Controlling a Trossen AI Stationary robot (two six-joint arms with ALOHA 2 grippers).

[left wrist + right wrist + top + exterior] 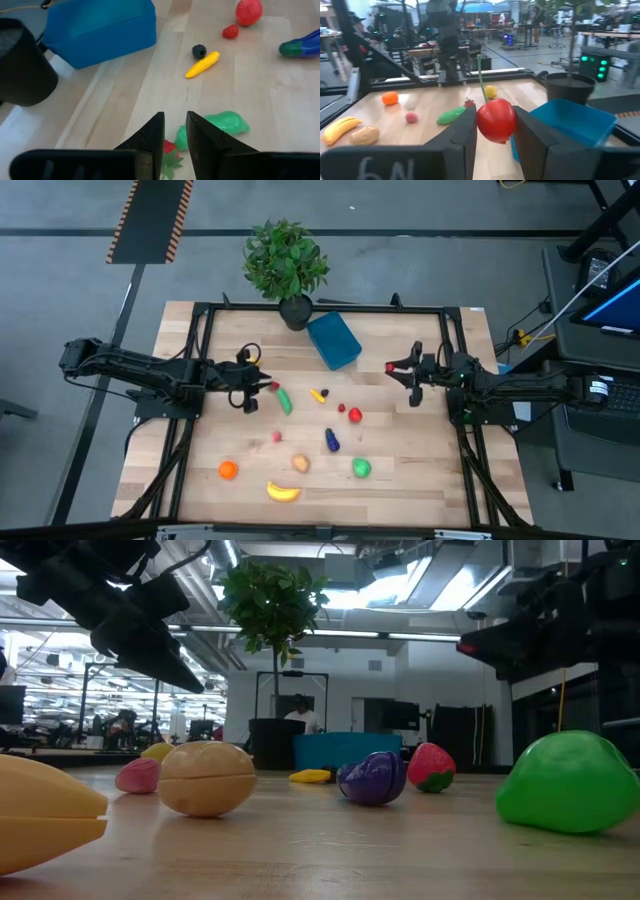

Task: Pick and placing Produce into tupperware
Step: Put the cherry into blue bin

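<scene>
My right gripper [495, 132] is shut on a red round fruit [496, 120] with a long green stem, held above the table just right of the blue tupperware [333, 340]. The tupperware rests on its base near the far edge. My left gripper [175, 131] hovers above the table's left middle with a narrow gap between its fingers. Below it a red strawberry [170, 148] and a green cucumber [222, 123] lie on the wood. Further produce is spread toward the near edge: eggplant [331, 440], potato [300, 464], orange [228, 470], banana [283, 492], green apple [361, 468]. My right gripper pinches the red fruit's round body [481, 125] between its two fingers. The fingers lie level and come from the table's right side. The fruit is lifted clear of the table, its green stem [481, 82] standing up above the fingers.
A potted plant [287, 265] stands at the far edge beside the tupperware, its dark pot [570, 86] just behind the container. A small yellow piece [318, 394] and red berries [349, 412] lie mid-table. A black frame rail [320, 308] runs round the table.
</scene>
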